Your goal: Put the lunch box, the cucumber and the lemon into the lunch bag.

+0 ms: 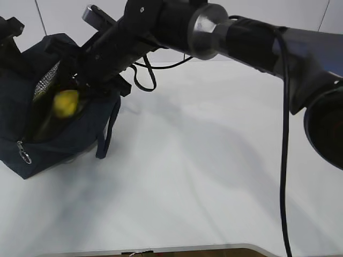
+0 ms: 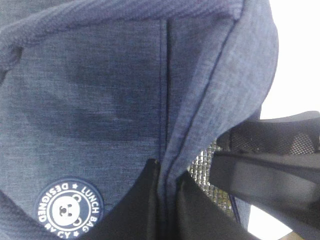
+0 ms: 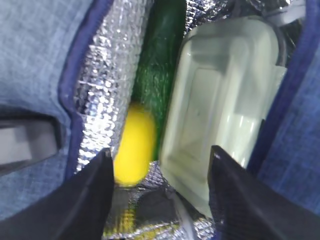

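Right gripper [image 3: 159,165]: jaws spread, empty, hovering over the bag mouth at lower centre of the right wrist view; lemon just below, not pinched.
Left gripper [image 2: 167,175]: fingers pressed together on the lunch bag [image 2: 100,100] rim, holding it open, lower centre of the left wrist view.
Lemon [image 3: 134,145]: blurred, just released, still falling into the bag.
Cucumber [image 3: 160,75]: inside, upper centre, beside lunch box.
Lunch box [image 3: 220,100]: inside, right of frame, lid facing camera.
Step tip: lift right arm straight up with jaws wide, clear of rim; left keeps its pinch until then.
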You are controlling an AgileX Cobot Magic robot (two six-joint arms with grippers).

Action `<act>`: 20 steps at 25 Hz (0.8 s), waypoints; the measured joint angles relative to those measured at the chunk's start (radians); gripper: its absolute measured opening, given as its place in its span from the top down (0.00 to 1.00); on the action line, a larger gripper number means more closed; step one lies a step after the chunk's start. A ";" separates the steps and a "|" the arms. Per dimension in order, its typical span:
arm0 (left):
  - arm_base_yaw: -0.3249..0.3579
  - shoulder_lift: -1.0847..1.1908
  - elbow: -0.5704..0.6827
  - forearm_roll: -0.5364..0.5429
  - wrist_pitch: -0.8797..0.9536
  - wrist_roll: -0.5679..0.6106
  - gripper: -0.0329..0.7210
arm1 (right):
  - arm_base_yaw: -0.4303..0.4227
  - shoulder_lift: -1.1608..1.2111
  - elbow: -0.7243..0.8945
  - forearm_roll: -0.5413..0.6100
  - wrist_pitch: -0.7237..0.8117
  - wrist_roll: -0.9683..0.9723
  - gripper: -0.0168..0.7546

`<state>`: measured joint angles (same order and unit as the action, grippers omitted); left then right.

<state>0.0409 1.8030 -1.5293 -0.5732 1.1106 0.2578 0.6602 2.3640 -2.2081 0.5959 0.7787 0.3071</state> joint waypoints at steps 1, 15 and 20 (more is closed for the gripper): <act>0.000 0.000 0.000 0.000 0.000 0.000 0.96 | 0.000 0.005 0.000 0.004 -0.001 -0.006 0.41; 0.000 0.000 0.000 0.026 0.000 0.000 0.96 | -0.003 -0.003 -0.043 -0.006 0.116 -0.198 0.39; 0.000 0.000 0.000 0.150 -0.007 -0.066 0.96 | -0.003 -0.018 -0.149 -0.119 0.261 -0.247 0.39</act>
<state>0.0409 1.8030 -1.5293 -0.4235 1.1038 0.1923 0.6569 2.3459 -2.3569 0.4773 1.0392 0.0600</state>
